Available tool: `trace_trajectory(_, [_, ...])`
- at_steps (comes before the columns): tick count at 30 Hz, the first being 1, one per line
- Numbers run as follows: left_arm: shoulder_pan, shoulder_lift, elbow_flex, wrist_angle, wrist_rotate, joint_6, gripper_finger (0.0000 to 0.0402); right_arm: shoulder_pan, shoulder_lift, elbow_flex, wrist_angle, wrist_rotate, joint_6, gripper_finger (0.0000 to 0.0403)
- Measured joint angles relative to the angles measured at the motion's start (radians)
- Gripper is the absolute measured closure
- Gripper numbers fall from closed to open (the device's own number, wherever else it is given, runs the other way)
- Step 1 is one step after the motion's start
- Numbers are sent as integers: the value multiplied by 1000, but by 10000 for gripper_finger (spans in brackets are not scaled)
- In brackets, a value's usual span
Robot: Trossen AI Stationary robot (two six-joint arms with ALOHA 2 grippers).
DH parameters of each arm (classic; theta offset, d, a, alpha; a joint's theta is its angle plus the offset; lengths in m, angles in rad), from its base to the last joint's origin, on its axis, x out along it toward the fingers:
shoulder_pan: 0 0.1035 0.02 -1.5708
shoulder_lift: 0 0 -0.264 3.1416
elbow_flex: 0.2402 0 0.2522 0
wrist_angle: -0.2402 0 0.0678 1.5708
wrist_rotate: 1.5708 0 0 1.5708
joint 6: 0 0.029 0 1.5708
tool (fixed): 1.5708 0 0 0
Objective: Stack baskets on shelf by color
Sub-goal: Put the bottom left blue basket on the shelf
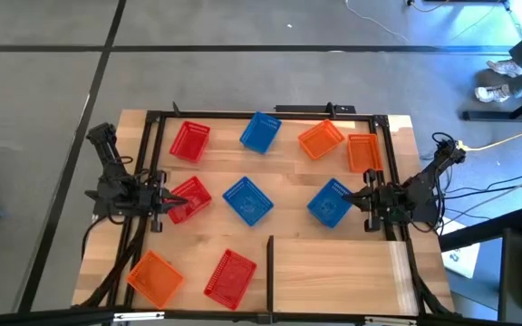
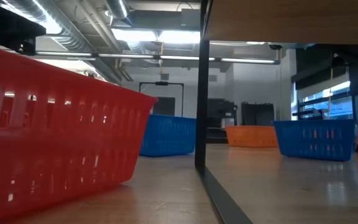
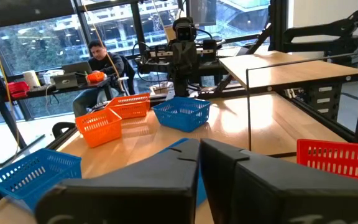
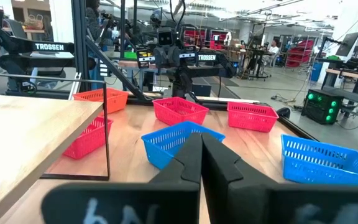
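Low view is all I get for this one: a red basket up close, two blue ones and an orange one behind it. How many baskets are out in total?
Observer: Nine baskets lie on the table: three red, three blue, three orange.
Operator: Any stacked yet?
Observer: No. From above, none sits inside another.
Operator: I see no arms. Where are they?
Observer: The left gripper is at the edge of a red basket. The right gripper is at the edge of a blue basket. Both sets of jaws are shut.
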State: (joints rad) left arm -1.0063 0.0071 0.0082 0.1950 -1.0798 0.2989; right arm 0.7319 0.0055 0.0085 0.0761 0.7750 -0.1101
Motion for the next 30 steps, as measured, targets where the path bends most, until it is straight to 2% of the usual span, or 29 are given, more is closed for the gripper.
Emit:
trace_trajectory(14, [0,0,0,0,0,0,387,0,0,0,0,0,2,402])
trace_trajectory(19, [1,0,0,4,-23,33,380,0,0,0,3,-16,58,402])
trace_trajectory(21, [1,0,9,26,-36,0,378,0,0,0,11,-30,76,402])
trace_trajectory(26, [1,0,97,85,-36,-136,376,0,0,0,26,-70,75,402])
trace_trajectory(30, [1,33,214,78,-6,-74,380,0,0,0,26,-69,75,402])
